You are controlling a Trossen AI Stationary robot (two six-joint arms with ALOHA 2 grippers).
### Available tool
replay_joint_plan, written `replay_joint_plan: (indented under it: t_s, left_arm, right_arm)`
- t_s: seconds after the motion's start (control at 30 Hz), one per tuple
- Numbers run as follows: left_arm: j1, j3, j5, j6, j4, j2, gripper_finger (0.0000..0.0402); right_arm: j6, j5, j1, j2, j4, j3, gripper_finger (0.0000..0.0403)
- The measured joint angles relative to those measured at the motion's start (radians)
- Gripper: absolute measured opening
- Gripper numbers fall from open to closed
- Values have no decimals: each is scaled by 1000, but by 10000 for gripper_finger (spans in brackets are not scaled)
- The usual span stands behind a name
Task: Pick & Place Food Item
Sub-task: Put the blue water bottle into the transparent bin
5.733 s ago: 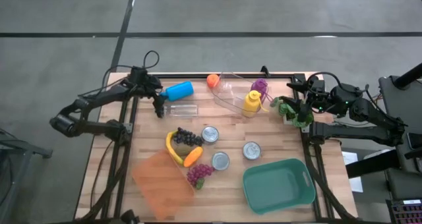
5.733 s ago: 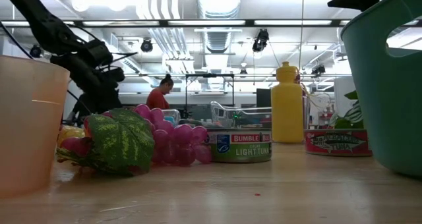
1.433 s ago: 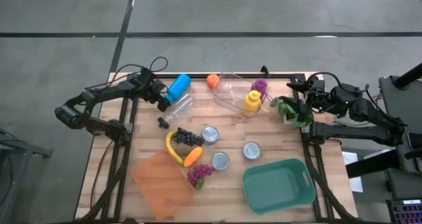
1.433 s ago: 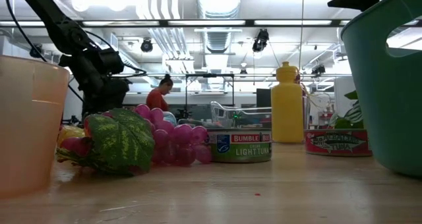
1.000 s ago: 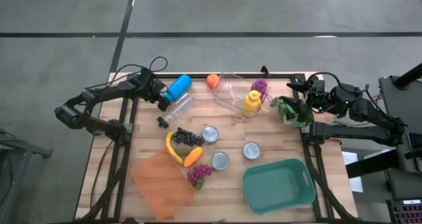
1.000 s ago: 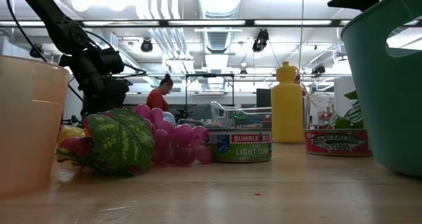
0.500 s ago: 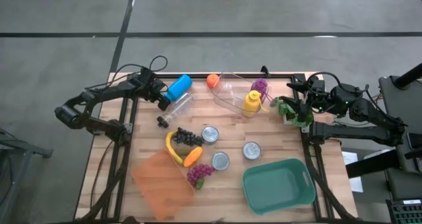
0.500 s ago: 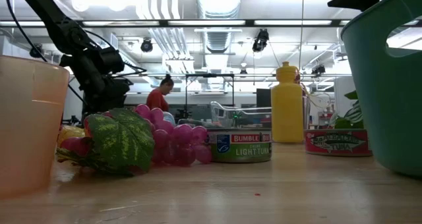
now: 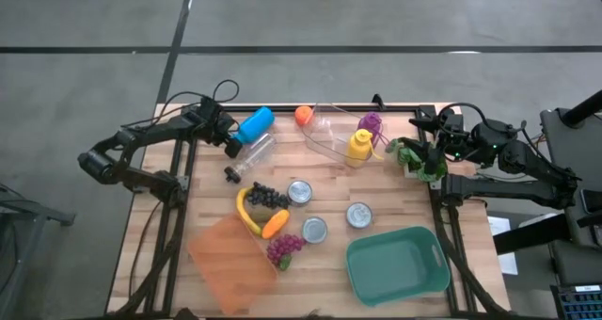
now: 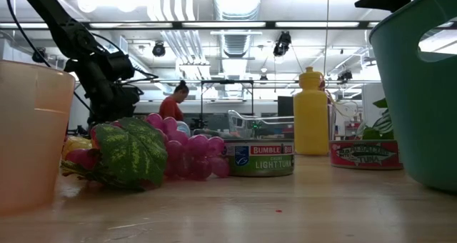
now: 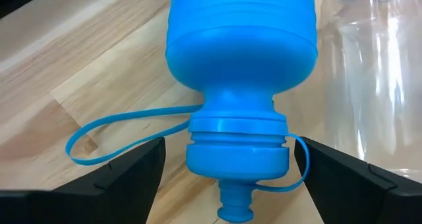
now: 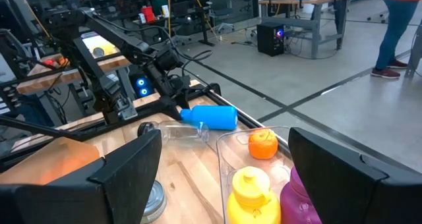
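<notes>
Your left tool (image 11: 227, 178) sits spread wide around the cap end of the blue bottle (image 11: 241, 72), not clamped yet. Right tool (image 12: 221, 178) hangs released, empty. So nothing's picked or placed so far.

On the table (image 9: 395, 193), the squeeze bottle (image 9: 255, 125) lies at the far left beside a clear bottle (image 9: 252, 151). The 3 cans (image 9: 300, 192) sit mid-table, between the banana (image 9: 245, 212) and the bin (image 9: 397, 262), which is nearer the front right.
</notes>
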Motion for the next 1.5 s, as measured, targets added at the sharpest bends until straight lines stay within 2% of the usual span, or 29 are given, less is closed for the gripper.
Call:
replay_joint_plan:
  t_s: [0.2,0.5,0.6,0.87,1.23,1.5]
  left_arm:
    - [0,0,-6,6,0,0,324]
    - [0,-1,-7,7,0,0,224]
    - [0,-1,-7,7,1,0,205]
    - [0,-1,-6,19,0,0,230]
    - [0,2,-4,16,-13,0,208]
    - [-1,81,-2,-4,-184,-2,210]
  right_arm:
    - [0,0,0,0,0,0,329]
    - [0,0,0,0,0,0,329]
    - [0,0,0,0,0,0,329]
    - [0,0,0,0,0,0,329]
    - [0,0,0,0,0,0,329]
    - [0,0,0,0,0,0,329]
